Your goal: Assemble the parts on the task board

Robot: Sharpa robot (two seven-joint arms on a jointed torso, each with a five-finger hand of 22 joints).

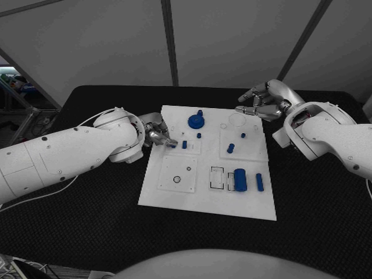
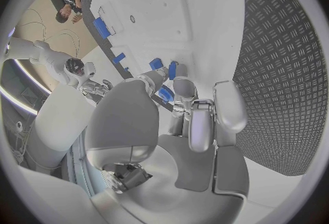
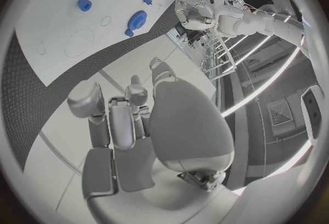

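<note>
The white task board [image 1: 174,189] lies mid-table. My left hand [image 1: 158,135] rests at its left edge and pinches a small blue part [image 1: 171,143] between thumb and fingertips; the left wrist view shows that part [image 2: 164,94] among the fingers [image 2: 183,88], just over the board [image 2: 185,10]. A blue peg [image 1: 184,144] stands right beside it. My right hand [image 1: 265,100] hovers over the board's far right corner, fingers loosely apart and holding nothing, as the right wrist view [image 3: 126,119] confirms.
A round blue knob [image 1: 196,121] stands at the board's far middle, also seen from the right wrist [image 3: 137,18]. A blue peg [image 1: 231,148] stands mid-board. Two long blue pieces [image 1: 239,179] [image 1: 259,181] lie near the right edge. Black table [image 1: 85,226] surrounds the board.
</note>
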